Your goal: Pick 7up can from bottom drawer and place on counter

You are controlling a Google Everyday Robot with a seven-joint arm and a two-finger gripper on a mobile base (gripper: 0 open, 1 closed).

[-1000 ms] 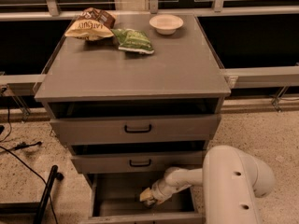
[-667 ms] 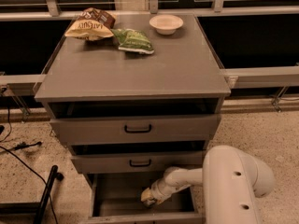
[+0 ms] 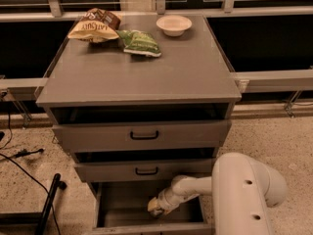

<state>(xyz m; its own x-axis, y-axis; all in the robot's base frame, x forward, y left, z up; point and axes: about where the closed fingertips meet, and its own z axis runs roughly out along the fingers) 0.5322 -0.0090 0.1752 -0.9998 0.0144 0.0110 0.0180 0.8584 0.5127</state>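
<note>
1. The gripper [image 3: 156,207] sits inside the open bottom drawer [image 3: 124,207] near its front edge, barely shifted in the last second.
2. Its grip state: cannot tell; the 7up can, presumably under it, is hidden.
3. Likely mid-grasp; placement on the counter [image 3: 146,77] remains.

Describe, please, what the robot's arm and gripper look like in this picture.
The arm is smooth off-white: a fat rounded link with small dark holes, then a slimmer tube. The gripper, down inside the bottom drawer, looks tan-tinged. No cables show on it.

Smooth white rounded arm [image 3: 237,192], yellowish jaws inside bottom drawer [image 3: 124,205].
</note>
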